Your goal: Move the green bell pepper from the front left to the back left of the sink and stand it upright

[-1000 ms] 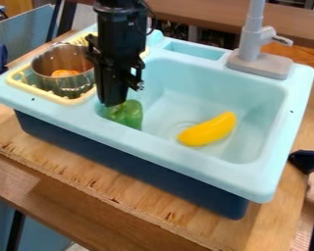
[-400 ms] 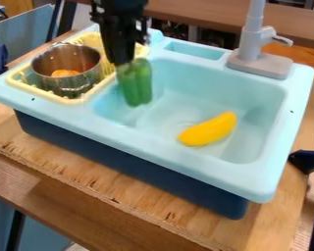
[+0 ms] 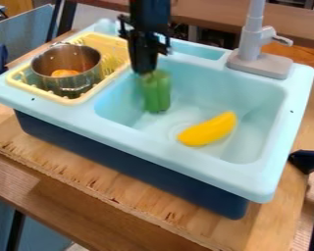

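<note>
The black gripper point(image 3: 145, 72) hangs down over the left part of the light blue sink point(image 3: 186, 105), shut on the top of a green pepper point(image 3: 157, 91). The pepper hangs upright inside the basin, near its left back side; whether its lower end touches the basin is hard to tell. To the right of the pepper, a yellow banana-like toy point(image 3: 208, 129) lies on the basin floor near the drain.
A yellow drying rack point(image 3: 73, 101) on the sink's left side holds a metal pot point(image 3: 66, 68) with an orange item point(image 3: 65, 73) inside. A grey faucet point(image 3: 258, 57) rises at the back right.
The gripper has lifted the green pepper from the basin's left front corner, then carried it right and toward the back, ending slightly lower than in the middle frame. The yellow toy is unmoved.
</note>
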Controlling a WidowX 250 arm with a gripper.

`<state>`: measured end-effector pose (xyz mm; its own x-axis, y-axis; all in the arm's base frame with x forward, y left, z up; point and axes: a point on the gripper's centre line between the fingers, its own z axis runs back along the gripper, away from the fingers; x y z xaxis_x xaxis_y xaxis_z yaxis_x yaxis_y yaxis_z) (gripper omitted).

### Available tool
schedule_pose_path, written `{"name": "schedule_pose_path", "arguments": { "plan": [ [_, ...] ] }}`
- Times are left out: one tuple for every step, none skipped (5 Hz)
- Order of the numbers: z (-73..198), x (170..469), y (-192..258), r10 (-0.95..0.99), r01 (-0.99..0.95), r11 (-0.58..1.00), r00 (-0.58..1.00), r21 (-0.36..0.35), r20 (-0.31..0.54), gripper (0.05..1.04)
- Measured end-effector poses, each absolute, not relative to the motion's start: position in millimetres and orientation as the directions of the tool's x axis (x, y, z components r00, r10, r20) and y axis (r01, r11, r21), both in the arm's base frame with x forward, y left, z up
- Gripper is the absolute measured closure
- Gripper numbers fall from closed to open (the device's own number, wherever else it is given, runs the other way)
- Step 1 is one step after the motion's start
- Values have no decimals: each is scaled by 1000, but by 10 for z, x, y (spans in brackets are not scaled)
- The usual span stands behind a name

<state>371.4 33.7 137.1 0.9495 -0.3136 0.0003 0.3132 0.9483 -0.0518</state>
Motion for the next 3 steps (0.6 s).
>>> {"name": "schedule_pose_path", "arguments": {
  "plan": [
    [1351,3919,317,-317,317,947,948,-56,9,1015],
    [1352,4043,333,-321,320,946,947,-44,-9,1015],
    [1366,4064,350,-333,332,943,942,-16,-36,1015]
  ]
}}
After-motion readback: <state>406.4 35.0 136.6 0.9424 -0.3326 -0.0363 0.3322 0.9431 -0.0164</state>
